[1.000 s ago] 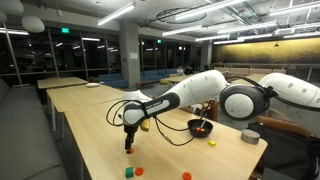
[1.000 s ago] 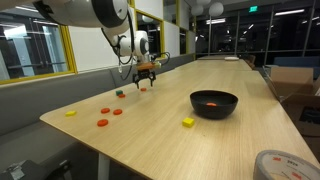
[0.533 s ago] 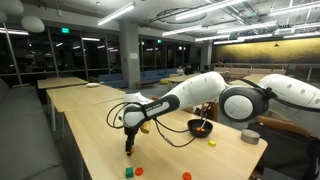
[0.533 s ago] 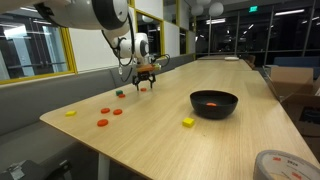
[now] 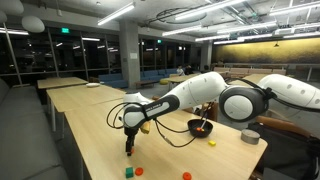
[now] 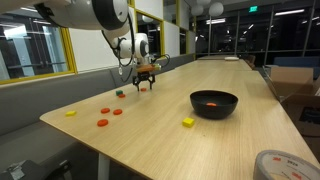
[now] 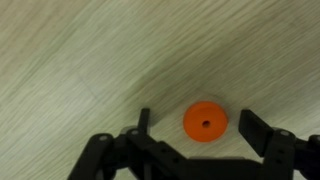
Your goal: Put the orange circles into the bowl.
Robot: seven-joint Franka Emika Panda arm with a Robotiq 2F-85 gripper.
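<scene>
My gripper (image 7: 199, 127) is open, low over the wooden table, with its two fingers either side of one orange circle (image 7: 205, 122) that lies flat on the table. The gripper shows in both exterior views (image 5: 128, 147) (image 6: 145, 82). Three more orange circles (image 6: 105, 110) (image 6: 118, 112) (image 6: 102, 123) lie near the table's front corner; all of them show in an exterior view (image 5: 140, 170) (image 5: 186, 175). The black bowl (image 6: 214, 110) (image 5: 197, 130) stands well away from the gripper and holds an orange piece (image 6: 212, 103).
A small green block (image 6: 119, 94) (image 5: 128, 172) lies near the gripper. A yellow piece (image 6: 70, 113) and a yellow block (image 6: 187, 122) lie on the table. A pale grey round object (image 5: 250, 136) (image 6: 281, 166) sits near the table's edge. The arm's cable hangs over the table.
</scene>
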